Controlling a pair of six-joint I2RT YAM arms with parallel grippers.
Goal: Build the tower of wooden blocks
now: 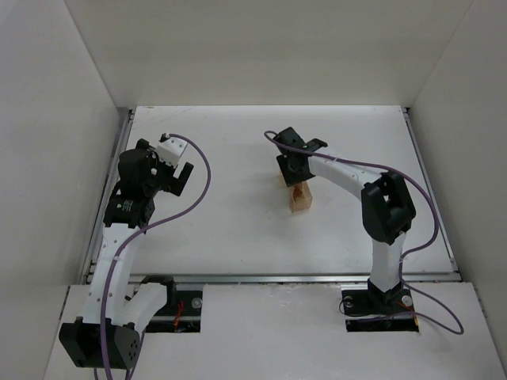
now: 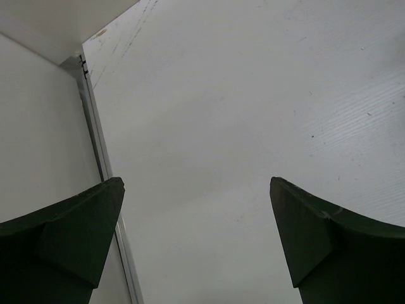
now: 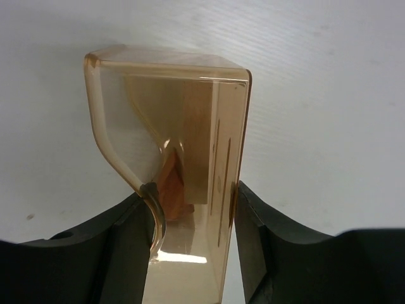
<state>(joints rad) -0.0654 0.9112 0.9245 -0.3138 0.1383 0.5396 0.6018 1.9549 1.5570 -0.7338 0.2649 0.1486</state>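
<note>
A pale tan, see-through rectangular box [image 3: 171, 107] is held just above the white table, right of centre in the top view [image 1: 301, 202]. Inside it I see a reddish-brown roof-shaped piece [image 3: 171, 185] next to a slim pale tan post [image 3: 197, 142]. My right gripper [image 3: 190, 193] reaches down over the box [image 1: 295, 170], and its two fingers press on the box's opposite side walls. The left wall bulges inward at the finger. My left gripper [image 1: 176, 176] hangs at the far left, wide open, with only bare table between its fingers [image 2: 196, 190].
White walls enclose the table on three sides. A metal rail [image 2: 95, 139] runs along the table's left edge, close to the left gripper. Purple cables [image 1: 202, 170] loop off both arms.
</note>
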